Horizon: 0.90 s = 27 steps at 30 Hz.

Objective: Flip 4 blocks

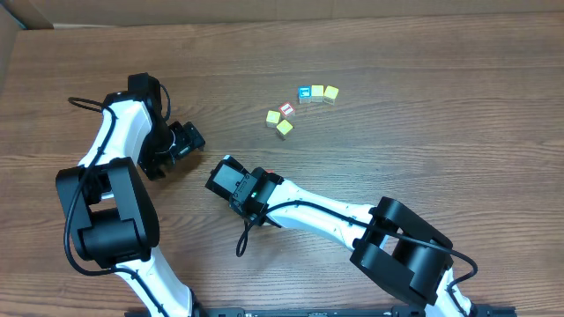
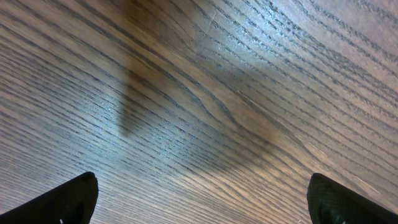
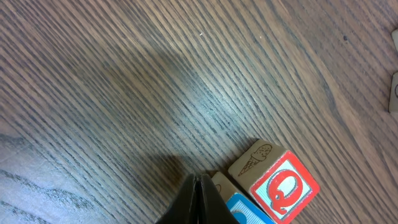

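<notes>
In the right wrist view a wooden block with a red-framed "Q" lies on the table, an ice-cream drawing on its side. A blue-faced block touches it, cut off by the bottom edge. My right gripper is shut with nothing in it, its tips just left of the blue block. Overhead, only a reddish sliver of these blocks shows beside the right arm's black head. My left gripper is open over bare wood, seen overhead at the left, far from any block.
Several small cubes sit at the back of the table: a blue-faced one beside two yellow ones, and a red-faced one between two more yellow cubes. A pale edge shows at the right wrist view's border.
</notes>
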Each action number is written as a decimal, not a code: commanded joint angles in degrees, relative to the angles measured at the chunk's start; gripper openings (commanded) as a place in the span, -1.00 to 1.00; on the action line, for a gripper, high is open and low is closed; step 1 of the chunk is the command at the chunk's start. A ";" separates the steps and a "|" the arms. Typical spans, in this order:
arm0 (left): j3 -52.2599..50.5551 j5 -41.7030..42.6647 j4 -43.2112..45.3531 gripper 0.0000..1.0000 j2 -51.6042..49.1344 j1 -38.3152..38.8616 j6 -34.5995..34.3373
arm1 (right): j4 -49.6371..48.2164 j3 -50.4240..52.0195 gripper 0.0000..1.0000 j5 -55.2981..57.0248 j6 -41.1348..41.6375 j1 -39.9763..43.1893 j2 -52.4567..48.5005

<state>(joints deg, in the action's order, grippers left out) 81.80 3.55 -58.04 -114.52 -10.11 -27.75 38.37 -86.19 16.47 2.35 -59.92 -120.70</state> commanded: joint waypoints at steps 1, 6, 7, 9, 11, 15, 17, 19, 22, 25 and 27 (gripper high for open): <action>0.55 -0.59 0.04 1.00 0.33 0.48 -0.15 | -0.35 0.37 -0.92 0.66 -0.50 0.48 0.76; 0.55 -0.59 0.04 1.00 0.31 0.48 -0.15 | -0.31 0.37 -0.92 0.94 -0.50 0.48 0.76; 0.55 -0.59 0.04 0.99 0.33 0.48 -0.15 | -0.26 0.37 -0.92 1.22 -0.50 0.48 0.79; 0.55 -0.59 0.04 1.00 0.31 0.48 -0.15 | 0.02 0.35 -0.92 1.97 -0.50 0.48 0.76; 0.55 -0.59 0.04 1.00 0.31 0.48 -0.15 | 0.11 0.35 -0.92 1.92 -0.48 0.48 0.76; 0.55 -0.59 0.04 1.00 0.31 0.48 -0.15 | 0.04 0.33 -0.92 1.92 -0.48 0.46 0.79; 0.55 -0.59 0.04 1.00 0.33 0.48 -0.15 | -0.02 0.31 -0.92 1.92 -0.46 0.46 0.79; 0.55 -0.59 0.04 1.00 0.33 0.48 -0.15 | -0.42 0.31 -0.92 1.90 -0.46 0.46 0.79; 0.55 -0.59 0.04 0.99 0.33 0.48 -0.15 | -0.52 -0.15 -0.92 1.07 -0.20 0.46 0.79; 0.55 -0.59 0.04 0.99 0.33 0.48 -0.15 | -0.15 -2.10 -0.92 -5.22 -0.20 0.46 0.96; 0.55 -0.59 0.04 1.00 0.33 0.48 -0.15 | 0.04 -3.28 -0.92 -9.64 0.70 0.44 1.25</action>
<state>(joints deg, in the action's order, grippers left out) 81.80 3.57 -58.04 -114.52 -10.11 -27.75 38.48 -86.37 14.50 1.93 -59.66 -120.70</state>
